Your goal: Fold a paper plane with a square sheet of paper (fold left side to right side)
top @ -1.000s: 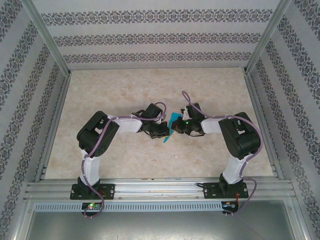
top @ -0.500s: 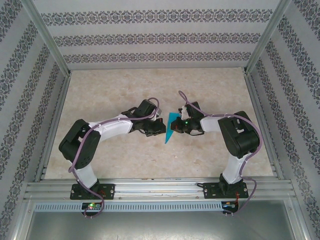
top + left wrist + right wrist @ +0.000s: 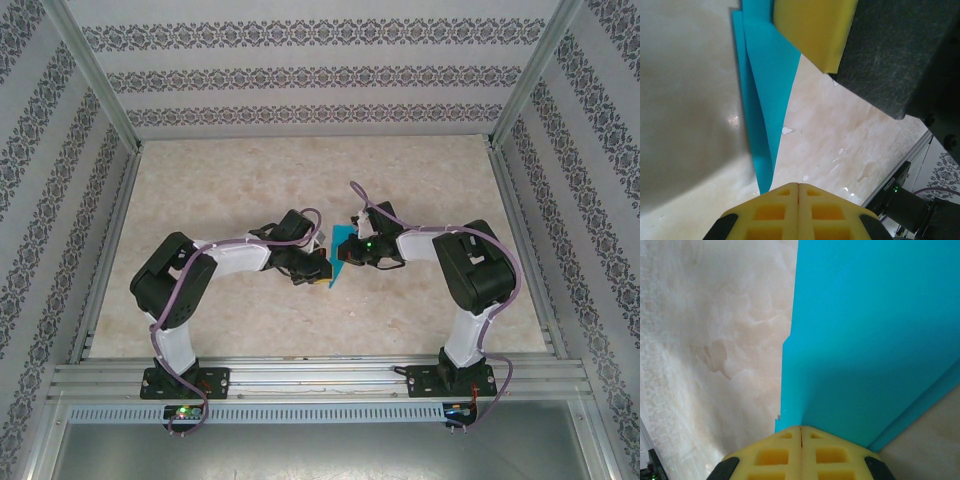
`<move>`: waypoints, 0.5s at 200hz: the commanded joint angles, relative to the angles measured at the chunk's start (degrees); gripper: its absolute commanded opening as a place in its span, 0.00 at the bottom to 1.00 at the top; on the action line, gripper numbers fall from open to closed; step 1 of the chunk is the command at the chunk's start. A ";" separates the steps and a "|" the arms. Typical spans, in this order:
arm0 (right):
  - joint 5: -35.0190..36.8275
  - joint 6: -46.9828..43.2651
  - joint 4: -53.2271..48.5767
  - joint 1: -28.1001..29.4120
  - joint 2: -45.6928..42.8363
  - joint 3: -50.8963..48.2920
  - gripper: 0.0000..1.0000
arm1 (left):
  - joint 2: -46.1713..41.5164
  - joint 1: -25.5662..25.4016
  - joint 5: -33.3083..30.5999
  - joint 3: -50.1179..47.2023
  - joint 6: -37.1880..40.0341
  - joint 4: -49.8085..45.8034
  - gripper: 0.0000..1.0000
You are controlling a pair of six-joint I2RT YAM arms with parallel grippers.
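The folded turquoise-blue sheet of paper (image 3: 341, 243) lies on the pale marbled tabletop (image 3: 300, 180), about the middle of it, caught between the two arms where their ends meet. From above it looks like a narrow slanted wedge, wider at the far end and tapering to a point toward the near edge. From the left wrist it is a long thin sliver with a second layer showing along one edge, so it is clearly doubled over.

The left gripper (image 3: 798, 192) has its yellow fingers pressed flat together, right at the paper's pointed tip. The right gripper (image 3: 801, 432) has its fingers closed tight too, set against the broad part of the sheet, where a fold line runs off to one side.

I cannot tell whether either pair of fingers actually pinches the paper or just presses on it. From above, the arms cover much of the sheet's outline.
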 commanded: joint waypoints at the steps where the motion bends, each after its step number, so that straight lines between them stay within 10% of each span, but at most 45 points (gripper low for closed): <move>1: 3.60 -1.99 -6.96 1.25 3.66 -1.37 0.00 | 1.26 -0.59 1.71 1.96 -0.80 2.13 0.00; 100: 4.22 -2.38 -8.02 1.60 4.70 -0.67 0.00 | 4.90 -1.24 2.94 3.82 -1.09 2.94 0.00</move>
